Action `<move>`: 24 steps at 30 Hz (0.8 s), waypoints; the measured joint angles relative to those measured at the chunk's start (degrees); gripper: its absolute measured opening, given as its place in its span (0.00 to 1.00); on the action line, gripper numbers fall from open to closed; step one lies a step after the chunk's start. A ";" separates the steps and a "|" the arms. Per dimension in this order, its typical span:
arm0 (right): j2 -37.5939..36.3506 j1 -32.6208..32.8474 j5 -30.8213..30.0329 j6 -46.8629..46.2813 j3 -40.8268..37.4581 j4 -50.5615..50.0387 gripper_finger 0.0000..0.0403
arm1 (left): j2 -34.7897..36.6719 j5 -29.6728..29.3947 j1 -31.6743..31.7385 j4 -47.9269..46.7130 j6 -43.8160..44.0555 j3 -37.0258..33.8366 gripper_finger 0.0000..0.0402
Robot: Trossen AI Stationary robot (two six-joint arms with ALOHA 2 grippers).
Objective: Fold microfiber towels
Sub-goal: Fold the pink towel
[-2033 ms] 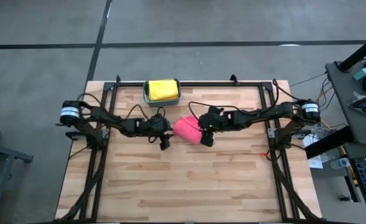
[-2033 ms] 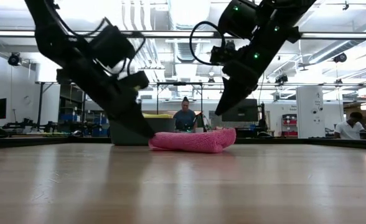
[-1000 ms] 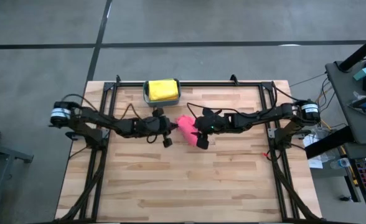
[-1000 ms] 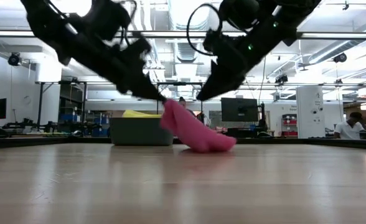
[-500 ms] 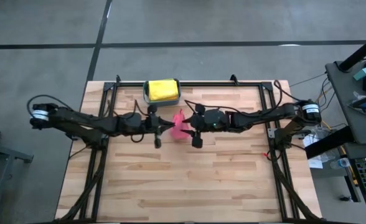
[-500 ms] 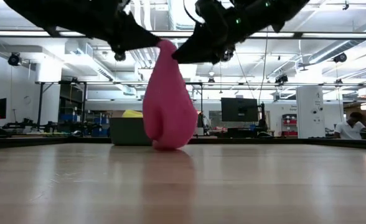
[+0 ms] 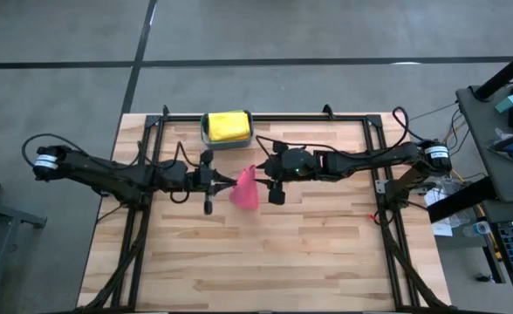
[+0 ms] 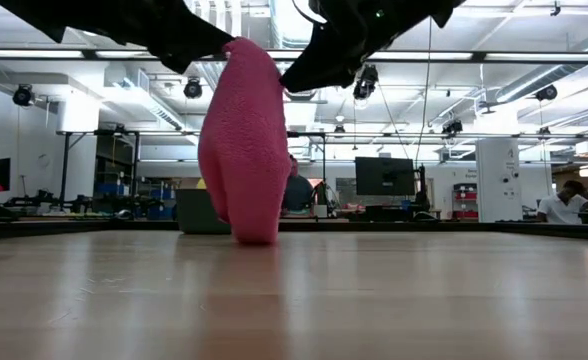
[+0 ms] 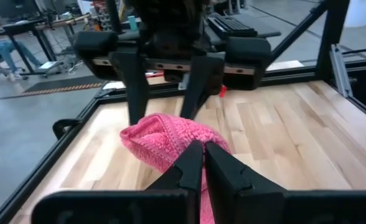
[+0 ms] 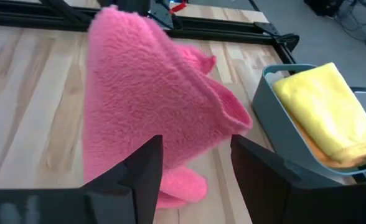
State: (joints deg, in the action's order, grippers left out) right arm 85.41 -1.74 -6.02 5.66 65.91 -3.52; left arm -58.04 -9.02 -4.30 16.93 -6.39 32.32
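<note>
The left gripper (image 7: 224, 177) is clenched on the upper edge of the pink towel (image 7: 245, 187), which hangs between the two arms over the middle of the bench (image 7: 309, 253), long axis vertical, its lower end apparently just touching the wood. The right gripper (image 7: 263, 171) sits close on the towel's other side with fingers spread, gripping nothing I can make out; it looks the natural one to take a free corner. In the bin (image 7: 206, 138) at the back edge lies the yellow towel (image 7: 227, 126). The low view shows the drape and bench contact; the right wrist view alone shows an orange towel (image 10: 332, 163) under the yellow.
</note>
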 joint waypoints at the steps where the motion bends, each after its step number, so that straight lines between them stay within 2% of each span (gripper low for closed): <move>1: 0.00 0.00 0.00 0.16 -0.16 0.64 0.45 | -0.02 0.00 -0.17 -0.05 -0.02 -0.02 0.00; 16: 0.00 -0.37 -0.04 2.92 -0.74 7.34 0.44 | -0.33 0.09 -0.33 -0.05 -0.04 -0.11 0.00; 24: 1.70 -0.72 0.96 3.45 -0.79 9.28 0.40 | -0.31 0.07 -0.33 0.17 -0.06 -0.13 0.00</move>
State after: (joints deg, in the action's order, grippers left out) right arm 87.11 -2.46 -5.06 9.11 65.12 5.75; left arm -58.35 -8.95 -4.62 17.10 -6.45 32.18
